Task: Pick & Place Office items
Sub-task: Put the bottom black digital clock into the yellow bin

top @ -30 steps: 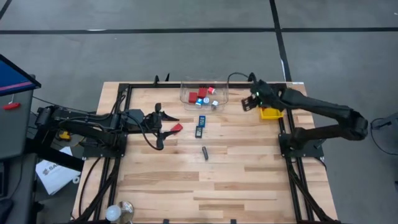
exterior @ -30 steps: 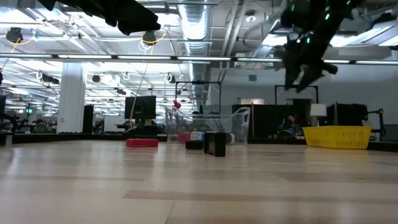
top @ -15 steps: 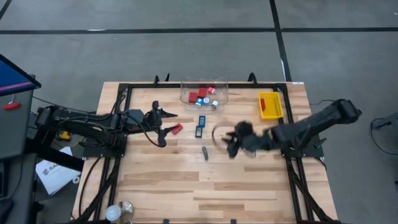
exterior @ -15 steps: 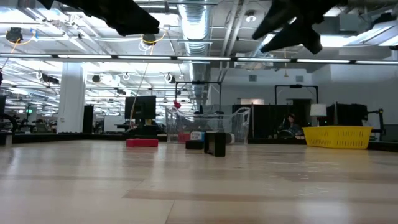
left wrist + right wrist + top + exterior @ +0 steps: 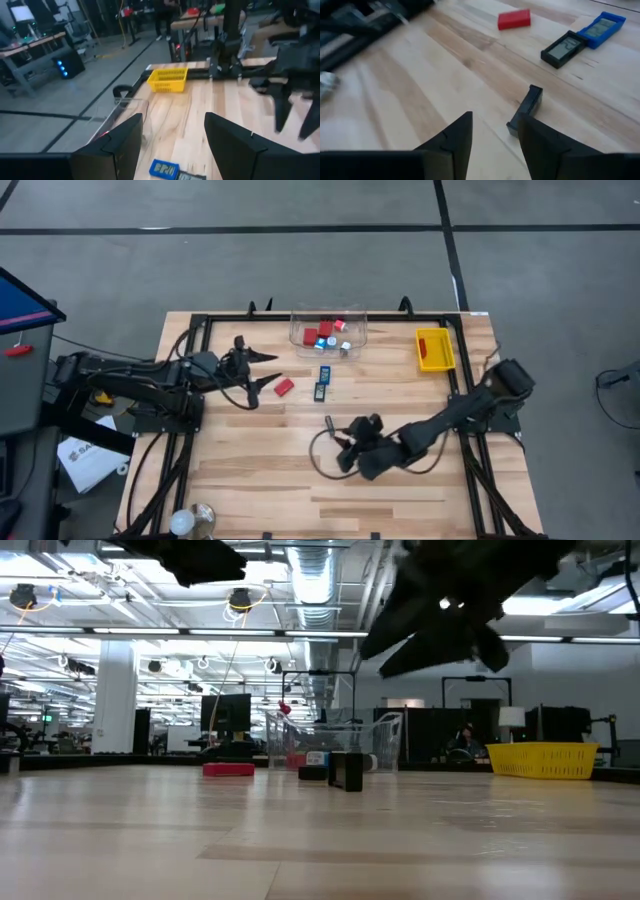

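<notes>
The short dark stick (image 5: 524,111) is being faced on the bare wood by the right gripper (image 5: 495,134), just ahead of its parted, empty fingers; its long axis is seemingly being met nearly end-on, while the left gripper (image 5: 250,372), also parted, is being held farther off.

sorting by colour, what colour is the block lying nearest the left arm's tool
Red. The block shows best in the right wrist view, lying flat on the wooden table.
</notes>
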Robot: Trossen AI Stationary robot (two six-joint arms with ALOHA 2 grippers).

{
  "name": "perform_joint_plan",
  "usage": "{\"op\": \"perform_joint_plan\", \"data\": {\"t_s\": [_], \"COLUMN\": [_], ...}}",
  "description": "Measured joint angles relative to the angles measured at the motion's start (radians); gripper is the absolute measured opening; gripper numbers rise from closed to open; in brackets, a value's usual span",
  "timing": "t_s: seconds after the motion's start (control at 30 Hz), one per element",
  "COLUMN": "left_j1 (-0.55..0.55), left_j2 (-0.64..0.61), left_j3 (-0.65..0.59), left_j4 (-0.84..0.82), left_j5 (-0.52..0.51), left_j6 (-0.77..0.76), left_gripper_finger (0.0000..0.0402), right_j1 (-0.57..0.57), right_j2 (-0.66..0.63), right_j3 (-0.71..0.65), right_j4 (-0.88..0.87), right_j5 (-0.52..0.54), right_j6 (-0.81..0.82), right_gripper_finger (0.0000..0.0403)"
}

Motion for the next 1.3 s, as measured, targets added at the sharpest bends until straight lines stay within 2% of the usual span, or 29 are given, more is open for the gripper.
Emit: {"op": "perform_joint_plan", "data": {"t_s": [0.17,0.27,0.47,0.67,0.93,1.3], "left_j1": [0.000,0.000,0.052,0.086,0.090,0.090], "left_j2": [-0.059,-0.100,-0.220,-0.275,-0.277,-0.276], "left_j3": [-0.003,-0.042,-0.105,-0.139,-0.140,-0.140], "left_j4": [-0.101,-0.084,-0.050,-0.045,-0.032,-0.004], "left_j5": [0.004,0.018,0.087,0.130,0.151,0.182], "left_j6": [0.001,0.019,0.026,0.022,0.006,0.006], "left_gripper_finger": [0.0209,0.0209,0.0209,0.0209,0.0209,0.0209], "right_j1": [-0.027,-0.041,-0.073,-0.101,-0.115,-0.132], "right_j2": [0.122,0.179,0.221,0.230,0.263,0.277], "right_j3": [0.145,0.198,0.225,0.225,0.227,0.224], "right_j4": [-0.155,-0.227,-0.258,-0.249,-0.241,-0.271], "right_j5": [-0.003,-0.022,-0.064,-0.127,-0.183,-0.206], "right_j6": [0.033,0.071,0.124,0.119,0.133,0.135], "right_gripper_finger": [0.0183,0.0216,0.0263,0.0265,0.0265,0.0265]}}
